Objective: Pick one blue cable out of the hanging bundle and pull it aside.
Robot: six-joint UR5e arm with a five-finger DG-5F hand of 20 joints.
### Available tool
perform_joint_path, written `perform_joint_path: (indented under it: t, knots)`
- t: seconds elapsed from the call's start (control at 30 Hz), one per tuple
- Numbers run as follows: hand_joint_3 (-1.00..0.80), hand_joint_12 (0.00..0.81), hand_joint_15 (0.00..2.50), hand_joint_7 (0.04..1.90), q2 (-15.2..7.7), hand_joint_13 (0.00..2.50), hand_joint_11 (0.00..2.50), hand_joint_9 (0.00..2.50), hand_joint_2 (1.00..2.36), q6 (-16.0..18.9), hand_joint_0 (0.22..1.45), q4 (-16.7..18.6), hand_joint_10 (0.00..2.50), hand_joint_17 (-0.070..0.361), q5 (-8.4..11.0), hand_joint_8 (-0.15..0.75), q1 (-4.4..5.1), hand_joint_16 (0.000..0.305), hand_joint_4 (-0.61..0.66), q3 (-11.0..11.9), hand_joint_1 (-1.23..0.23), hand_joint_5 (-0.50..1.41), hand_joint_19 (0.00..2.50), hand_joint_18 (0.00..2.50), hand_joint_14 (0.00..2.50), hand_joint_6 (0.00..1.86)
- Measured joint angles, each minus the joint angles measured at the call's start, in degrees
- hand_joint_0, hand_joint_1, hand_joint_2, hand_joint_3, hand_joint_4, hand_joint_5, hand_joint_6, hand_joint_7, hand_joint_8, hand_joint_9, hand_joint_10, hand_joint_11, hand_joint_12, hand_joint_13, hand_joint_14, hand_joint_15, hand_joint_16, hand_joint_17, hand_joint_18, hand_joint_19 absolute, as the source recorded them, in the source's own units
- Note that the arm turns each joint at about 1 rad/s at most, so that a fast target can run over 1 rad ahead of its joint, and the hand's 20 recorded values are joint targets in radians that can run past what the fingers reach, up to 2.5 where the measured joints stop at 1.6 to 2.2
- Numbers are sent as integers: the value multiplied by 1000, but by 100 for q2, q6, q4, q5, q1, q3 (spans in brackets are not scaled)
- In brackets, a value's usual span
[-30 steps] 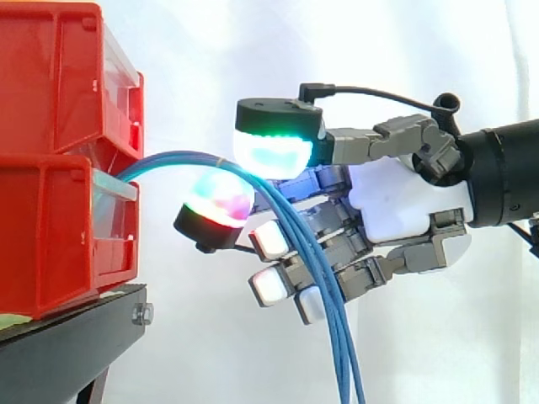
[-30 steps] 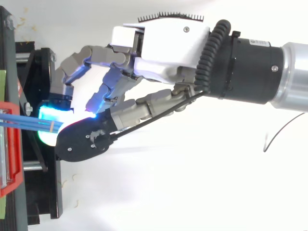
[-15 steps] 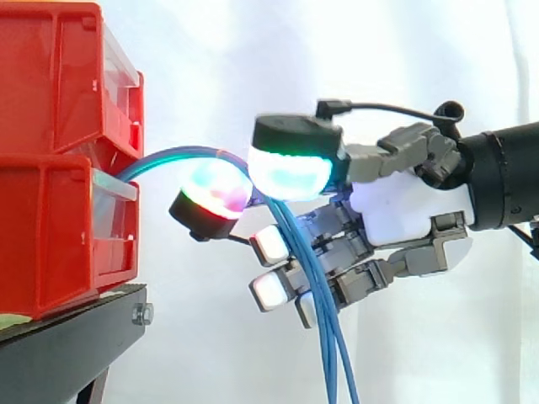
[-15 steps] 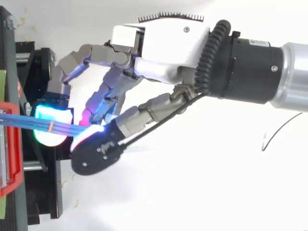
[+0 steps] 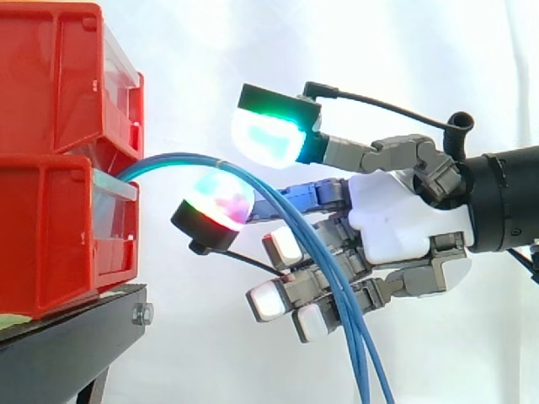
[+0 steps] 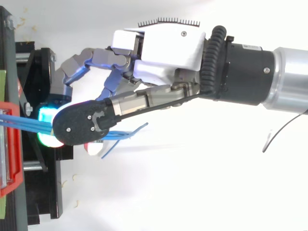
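Blue cables [image 5: 278, 198] leave the lower red bin [image 5: 59, 236], arc rightward, then hang steeply down across the hand's [image 5: 404, 223] half-bent lower fingers [image 5: 290, 248]. The hand is spread, gripping nothing: one glowing pad [image 5: 217, 200] sits just under the arc, and a green pad [image 5: 268, 136] stands clear above it. Open room lies right of the bin's front edge, before the white curtain [image 5: 210, 50].

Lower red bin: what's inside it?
Blue cables come out at the lower bin's front, arch over and hang down past the hand. The red wall hides the inside, so where they are fixed cannot be seen.
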Motion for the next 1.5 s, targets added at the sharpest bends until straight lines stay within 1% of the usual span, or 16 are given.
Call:
perform_joint_path:
  t: [0.17, 0.3, 0.4, 0.47, 0.53, 0.6, 0.67, 0.8, 0.87, 0.9, 0.93, 1.0, 1.13, 1.2, 1.37, 1.5]
  knots:
    - [-300, 382, 527, 824, 0, 944, 511, 1210, 1009, -9, 582, 2, 20, 126, -1, 281, 0, 56, 3, 4, -713, -62, 707, 850, 20, 869]
    - [-241, 368, 539, 793, 2, 921, 550, 1150, 1012, -24, 619, 7, 23, 117, -1, 263, 0, 52, 0, 4, -830, -78, 715, 827, 23, 890]
    - [-188, 343, 542, 785, 2, 914, 571, 1136, 1015, -34, 667, 15, 25, 107, 2, 240, -1, 48, -101, 5, -870, -87, 714, 810, 22, 916]
    - [-176, 334, 545, 837, 4, 908, 582, 1126, 1018, -48, 723, 15, 25, 103, 4, 234, 0, 46, -189, 6, -904, -92, 711, 797, 24, 929]
    - [-252, 330, 556, 934, 5, 919, 577, 1136, 1016, -59, 778, 10, 25, 101, 3, 227, 0, 45, -231, 5, -912, -96, 725, 786, 23, 939]
    - [-382, 329, 563, 1011, 6, 932, 597, 1171, 1008, -68, 822, 6, 26, 100, 1, 232, 1, 45, -236, 6, -915, -100, 734, 783, 25, 940]
    - [-430, 323, 566, 1065, 7, 944, 600, 1209, 1005, -71, 833, 4, 24, 100, 1, 238, 1, 44, -237, 6, -914, -100, 736, 784, 25, 942]
    - [-471, 323, 563, 1022, 8, 958, 589, 1216, 1002, -69, 817, 2, 24, 99, 1, 231, 1, 44, -274, 7, -923, -96, 714, 804, 25, 948]
    - [-473, 323, 560, 935, 8, 964, 590, 1229, 1002, -68, 770, 1, 25, 99, 4, 232, 1, 44, -232, 8, -902, -90, 693, 823, 25, 951]
    - [-500, 336, 561, 830, 9, 974, 593, 1250, 1000, -68, 706, 2, 26, 100, 5, 236, 1, 45, -108, 11, -861, -81, 699, 825, 25, 943]
    - [-500, 335, 558, 789, 8, 976, 589, 1254, 1000, -68, 674, 2, 24, 101, 6, 239, 1, 45, -68, 14, -837, -78, 708, 827, 25, 939]
    - [-500, 339, 557, 826, 8, 984, 590, 1293, 1000, -67, 627, 2, 25, 104, 6, 253, 1, 46, -7, 20, -757, -65, 718, 837, 24, 921]
    - [-500, 346, 574, 825, 8, 992, 592, 1310, 1000, -66, 616, 2, 26, 105, 15, 255, 14, 47, -10, 22, -706, -60, 748, 836, 26, 921]
    - [-430, 345, 581, 817, 7, 994, 598, 1312, 1004, -66, 617, -1, 24, 105, 25, 257, 23, 47, -40, 21, -708, -56, 767, 838, 24, 921]
    - [-289, 357, 579, 789, 8, 1004, 594, 1298, 1013, -64, 637, 6, 26, 110, 48, 266, 40, 49, -38, 21, -819, -53, 739, 869, 25, 914]
    - [-278, 340, 579, 813, 8, 980, 595, 1252, 1015, -66, 685, 22, 24, 103, 45, 254, 47, 46, -19, 21, -918, -63, 727, 850, 24, 902]
